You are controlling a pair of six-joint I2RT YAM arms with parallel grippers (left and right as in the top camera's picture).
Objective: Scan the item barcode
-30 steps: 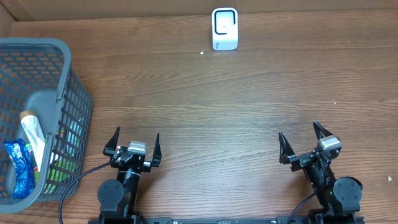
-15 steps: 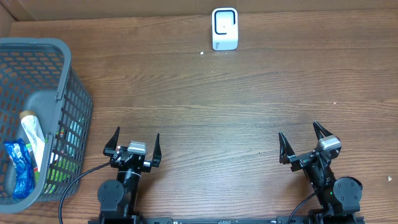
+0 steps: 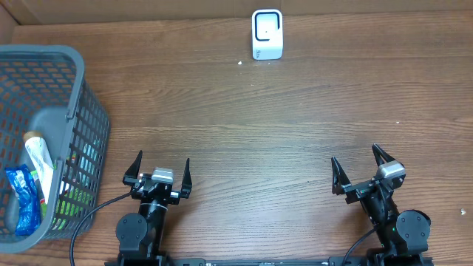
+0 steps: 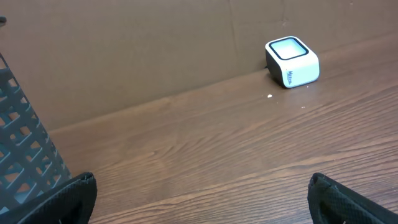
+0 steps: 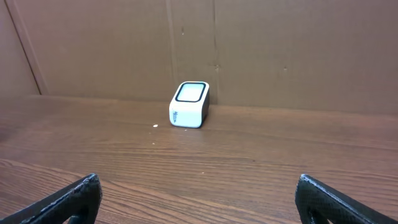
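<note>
Surface: wooden table [image 3: 295, 111], scanner [image 3: 267, 34] at its far edge.
Items: tube [image 3: 37, 166] and packet [image 3: 22, 199] inside basket [image 3: 92, 140], far left.
Left gripper [image 3: 163, 157]: jaws apart, empty.
Right gripper [image 3: 354, 152]: jaws apart, empty.
Risk: basket wall may block the reach; a limp packet may slip.

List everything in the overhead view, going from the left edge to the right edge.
grey basket → left gripper → white scanner → right gripper
</note>
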